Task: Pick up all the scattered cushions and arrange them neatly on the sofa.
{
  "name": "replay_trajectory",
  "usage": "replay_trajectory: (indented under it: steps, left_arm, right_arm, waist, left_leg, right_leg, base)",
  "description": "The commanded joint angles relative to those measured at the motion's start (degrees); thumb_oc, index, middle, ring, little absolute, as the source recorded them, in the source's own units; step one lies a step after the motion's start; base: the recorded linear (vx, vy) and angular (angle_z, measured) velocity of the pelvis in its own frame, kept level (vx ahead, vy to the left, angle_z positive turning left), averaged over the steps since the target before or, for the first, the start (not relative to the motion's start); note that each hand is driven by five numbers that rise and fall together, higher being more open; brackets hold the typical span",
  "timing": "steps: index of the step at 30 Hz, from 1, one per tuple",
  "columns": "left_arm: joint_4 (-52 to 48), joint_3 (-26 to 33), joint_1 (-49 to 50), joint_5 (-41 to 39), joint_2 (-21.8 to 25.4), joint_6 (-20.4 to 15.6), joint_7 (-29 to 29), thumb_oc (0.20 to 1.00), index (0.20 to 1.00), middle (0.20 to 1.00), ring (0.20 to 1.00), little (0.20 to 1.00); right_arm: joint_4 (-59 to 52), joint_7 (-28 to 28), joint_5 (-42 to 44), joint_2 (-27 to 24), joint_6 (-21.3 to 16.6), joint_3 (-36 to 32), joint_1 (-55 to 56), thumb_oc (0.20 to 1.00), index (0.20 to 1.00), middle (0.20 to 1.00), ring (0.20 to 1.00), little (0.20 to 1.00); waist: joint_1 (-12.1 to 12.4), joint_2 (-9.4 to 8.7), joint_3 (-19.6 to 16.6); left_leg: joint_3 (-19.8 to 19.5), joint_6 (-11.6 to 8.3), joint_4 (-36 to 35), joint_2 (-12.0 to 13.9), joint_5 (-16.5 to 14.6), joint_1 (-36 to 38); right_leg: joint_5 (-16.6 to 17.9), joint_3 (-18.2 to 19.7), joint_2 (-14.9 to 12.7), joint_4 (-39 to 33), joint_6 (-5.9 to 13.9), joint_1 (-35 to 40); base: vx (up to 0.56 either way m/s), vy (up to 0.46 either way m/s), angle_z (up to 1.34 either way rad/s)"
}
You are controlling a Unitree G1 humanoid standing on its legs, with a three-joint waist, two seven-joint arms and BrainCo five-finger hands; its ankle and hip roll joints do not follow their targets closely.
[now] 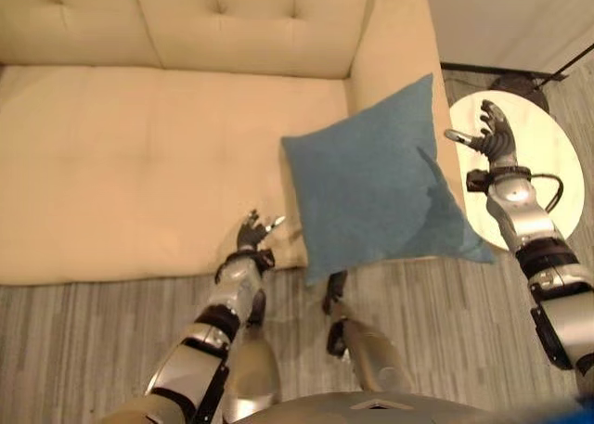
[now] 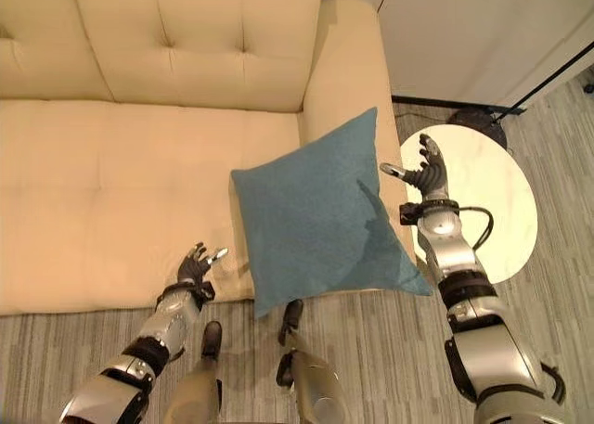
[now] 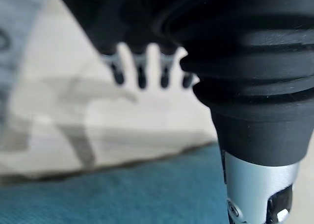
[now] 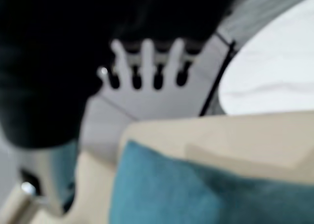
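Blue cushion (image 1: 376, 187) sits centre-right of frame, tilted like a diamond w/ one corner toward upper right, another toward lower left; it's at the right end of the cream sofa (image 1: 139, 164), against the armrest, lower edge overhanging the seat front. Left hand (image 1: 255, 231) lower centre, just left of cushion, fingers spread, released; right hand (image 1: 492, 132) at right, fingers open, holding nothing, above the round white surface (image 1: 557, 155). Grey striped floor across bottom of frame.

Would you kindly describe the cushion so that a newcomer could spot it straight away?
Start at the cream sofa and go to its armrest beside the round white side table. Leaning there at the seat's front corner is the cushion: square, blue-teal, the one coloured thing against the pale upholstery.
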Motion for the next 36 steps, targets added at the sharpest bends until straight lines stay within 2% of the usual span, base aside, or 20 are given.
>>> replay_trajectory:
  steps: [1, 10, 18, 22, 36]
  left_arm:
    - [1.24, -1.23, -0.77, -1.14, -0.79, -2.35, 0.88, 1.0, 1.0, 1.0, 1.0, 1.0]
    - [2.45, -1.12, -2.59, -1.02, -0.22, -2.4, 1.22, 1.0, 1.0, 1.0, 1.0, 1.0]
    - [3.2, -0.9, -5.58, -1.85, 0.28, -2.75, 1.67, 1.0, 1.0, 1.0, 1.0, 1.0]
    - [3.91, -0.66, -7.23, -2.74, 0.35, -2.7, 1.36, 1.0, 1.0, 1.0, 1.0, 1.0]
    - [4.52, -1.0, -15.36, -3.31, 0.47, -2.75, 2.06, 1.0, 1.0, 1.0, 1.0, 1.0]
  right_arm:
    - [0.72, 0.29, -1.96, -0.09, -0.1, 0.74, -1.35, 1.0, 1.0, 1.0, 1.0, 1.0]
    - [4.01, 2.69, -9.28, 3.01, 2.62, 8.03, -3.58, 1.0, 1.0, 1.0, 1.0, 1.0]
    - [5.45, 3.3, -9.89, 6.59, 2.94, 9.07, -2.83, 1.0, 1.0, 1.0, 1.0, 1.0]
    - [4.76, 3.18, -10.35, 7.94, 2.89, 9.57, -2.4, 1.0, 1.0, 1.0, 1.0, 1.0]
    - [-4.97, 1.65, -9.48, 7.04, 1.19, 9.31, -3.45, 1.0, 1.0, 1.0, 1.0, 1.0]
  waist:
    - [0.33, -1.03, -1.5]
    - [-0.35, -1.35, -0.5]
    - [-0.9, -1.53, 1.26]
    - [-1.22, -2.23, 2.0]
    - [-3.08, -5.33, 3.0]
  left_leg:
    - [0.48, -1.59, 0.11, -0.96, 0.84, -0.43]
    - [1.46, -1.42, 0.63, -0.89, 0.39, 0.08]
    - [1.72, -1.45, 0.71, -0.89, 0.72, -0.94]
    - [1.59, -1.65, 0.59, -0.65, 1.31, -2.54]
    - [0.26, -3.15, 0.08, 1.22, 3.27, -10.85]
  right_leg:
    - [-4.98, 0.57, -2.83, 3.75, 6.32, 2.92]
    - [-5.09, 1.75, -2.59, 4.66, 6.01, 2.37]
    - [-4.83, 2.25, -2.67, 5.28, 5.96, 0.94]
    - [-4.17, 2.27, -2.39, 5.11, 6.09, -0.9]
    - [-3.1, 1.65, -1.47, 5.78, 6.35, -10.0]
  base:
    - [0.0, 0.0, 0.0]
    - [0.0, 0.004, -0.03]
    - [-0.02, -0.009, -0.04]
    - [-0.01, -0.04, -0.08]
    - [0.01, -0.048, 0.03]
